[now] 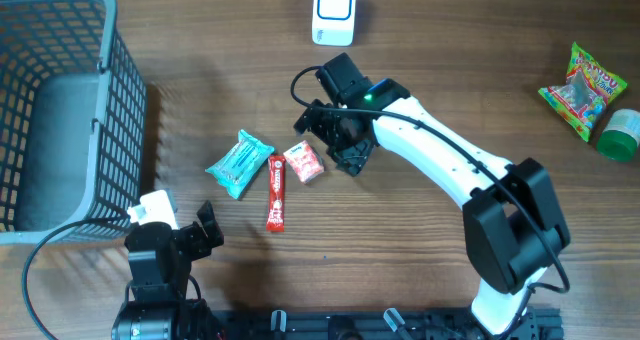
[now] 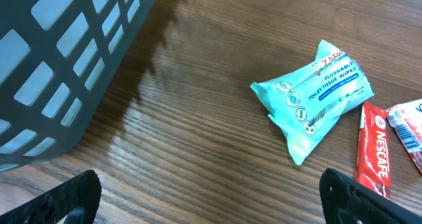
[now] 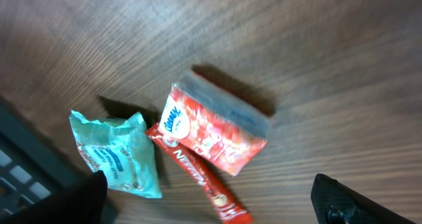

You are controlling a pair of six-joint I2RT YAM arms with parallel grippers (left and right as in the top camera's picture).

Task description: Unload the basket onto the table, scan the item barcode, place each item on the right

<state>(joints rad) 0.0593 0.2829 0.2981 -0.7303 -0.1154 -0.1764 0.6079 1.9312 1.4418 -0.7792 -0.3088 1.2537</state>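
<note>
Right gripper (image 1: 328, 140) spread wide, empty, poised just beside red snack pack (image 1: 303, 162). Pack flat on table, leftward of fingers, long axis diagonal. Left gripper (image 2: 211, 196) equally wide, empty, well apart. Nearer arm: right. Scanner (image 1: 333, 10) beyond.

Bright even light, soft shadows, sl. blur

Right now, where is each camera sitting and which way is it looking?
Overhead: above the table, looking straight down at the basket, three packets and both arms.
Left wrist: low by the basket, facing the wipes pack; its open fingers frame the bottom.
Right wrist: above the red snack pack, looking down; its open fingers show.
Both wrist views share the wipes pack and coffee stick.
</note>
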